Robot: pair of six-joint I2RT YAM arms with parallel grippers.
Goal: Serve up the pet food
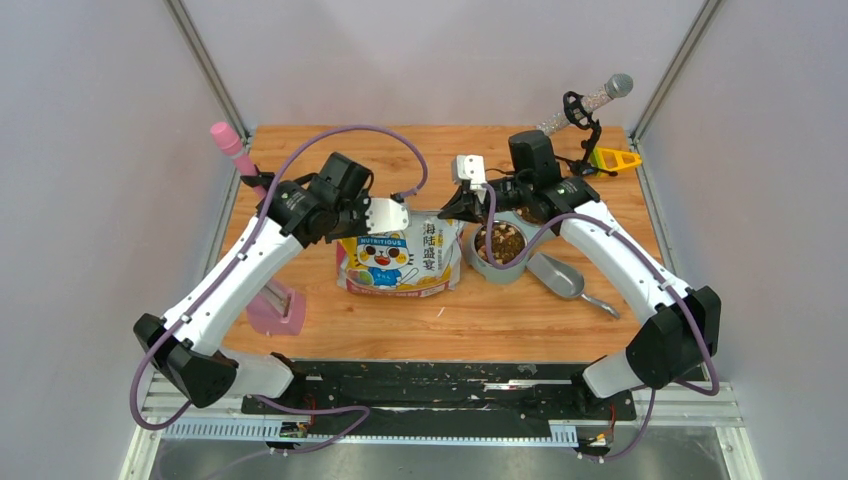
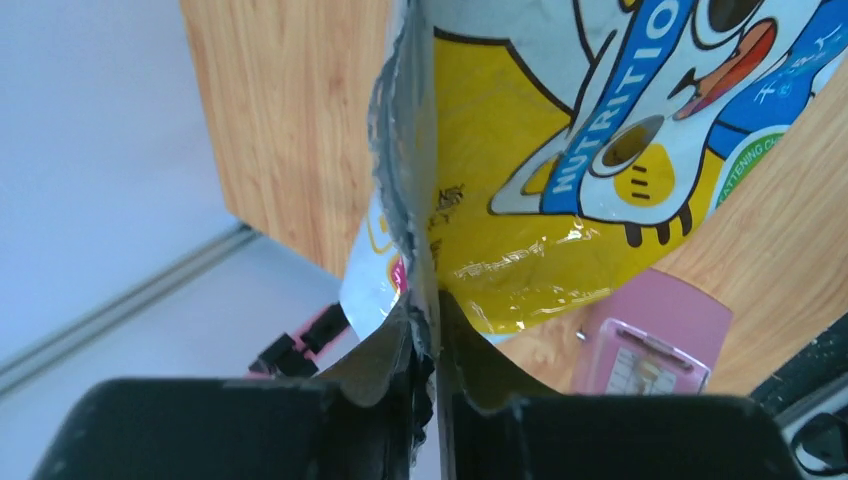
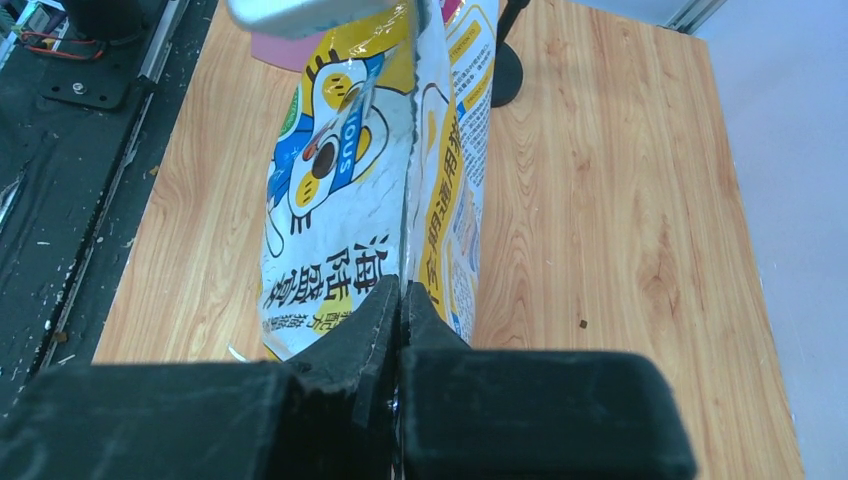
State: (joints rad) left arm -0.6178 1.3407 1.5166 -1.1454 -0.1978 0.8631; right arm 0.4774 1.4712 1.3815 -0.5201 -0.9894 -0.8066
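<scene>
The left gripper (image 2: 430,335) is pressed together on the silver-lined top seam of the colourful cartoon-cat foil bag (image 1: 400,262), which sits at the centre of the wooden counter (image 1: 450,325). The right gripper (image 3: 402,300) pinches the same seam at its other end. The brown and tan dry kibble (image 1: 502,243) lies in a grey round bowl (image 1: 470,258) just beside the bag, with a grey plastic scoop (image 1: 556,275) beside that, toward the right edge. Serving appears largely complete. Assessment: both pinches should move level and together, so the bag neither tilts nor knocks the bowl.
</scene>
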